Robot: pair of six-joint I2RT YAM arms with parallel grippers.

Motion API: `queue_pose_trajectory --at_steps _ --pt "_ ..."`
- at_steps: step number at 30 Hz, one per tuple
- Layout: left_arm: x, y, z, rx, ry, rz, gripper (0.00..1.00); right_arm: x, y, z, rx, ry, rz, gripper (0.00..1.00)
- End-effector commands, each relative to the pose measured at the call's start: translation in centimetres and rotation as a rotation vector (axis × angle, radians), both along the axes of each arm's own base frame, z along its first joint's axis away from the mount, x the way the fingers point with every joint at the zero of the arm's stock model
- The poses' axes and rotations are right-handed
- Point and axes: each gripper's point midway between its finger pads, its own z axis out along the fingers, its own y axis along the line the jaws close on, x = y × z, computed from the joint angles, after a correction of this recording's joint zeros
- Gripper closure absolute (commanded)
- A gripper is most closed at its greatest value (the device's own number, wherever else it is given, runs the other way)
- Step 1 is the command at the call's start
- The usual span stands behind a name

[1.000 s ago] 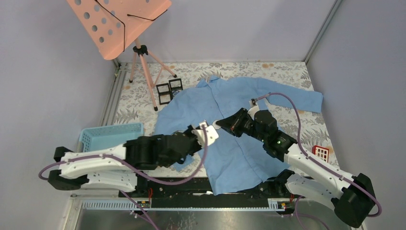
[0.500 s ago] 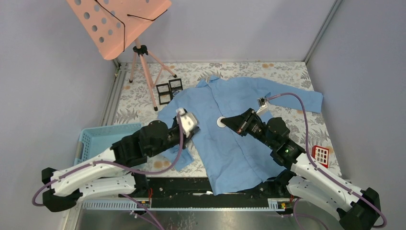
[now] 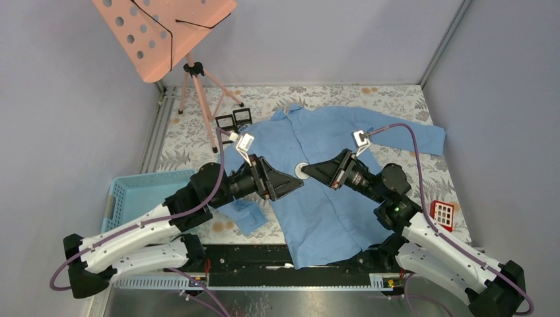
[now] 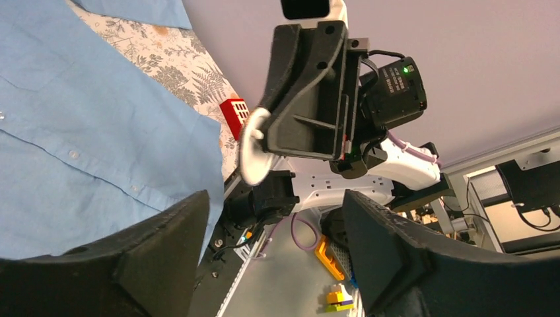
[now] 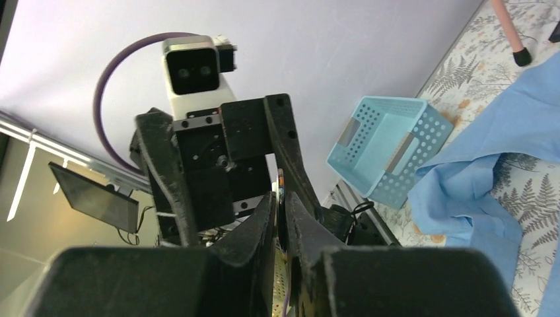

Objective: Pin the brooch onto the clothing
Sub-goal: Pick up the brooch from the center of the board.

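Two grippers faced each other over the shirt (image 3: 330, 211). Leftmost sat the basket (image 3: 142, 188), apart from the work. The left gripper (image 3: 292, 183) was empty, its fingers spread wide toward the brooch (image 3: 301, 170). That white disc was held above the shirt's chest, pinched at its edge by the right gripper (image 3: 312, 172), whose fingers were closed on it. The shirt lay spread flat. Nothing looked pinned, so by my judgement the fastening itself was not yet begun.
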Motion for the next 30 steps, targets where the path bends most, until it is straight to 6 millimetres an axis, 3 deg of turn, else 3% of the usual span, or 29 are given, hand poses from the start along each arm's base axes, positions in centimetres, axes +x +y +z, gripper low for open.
queue_pose_trajectory --at_steps 1,8,12,15,24,30 --pt "-0.6 0.6 2.6 -0.135 0.015 -0.024 0.28 -1.8 -0.4 3.4 0.064 -0.124 0.056 1.00" --pt "-0.2 0.6 2.2 -0.088 0.014 -0.017 0.35 -2.3 -0.1 4.0 0.059 -0.138 0.089 1.00" --pt "-0.2 0.5 2.2 -0.088 0.011 -0.026 0.45 -2.7 0.0 4.5 0.062 -0.148 0.111 1.00" --pt "-0.4 0.2 1.8 -0.080 0.021 -0.043 0.63 -2.9 0.1 4.7 0.060 -0.155 0.126 1.00" --pt "-0.6 0.1 2.3 -0.117 0.017 -0.058 0.68 -3.1 0.7 4.5 0.045 -0.147 0.171 1.00" --pt "-0.6 -0.1 2.1 -0.109 0.012 -0.067 0.97 -3.0 0.7 4.4 0.040 -0.142 0.173 1.00"
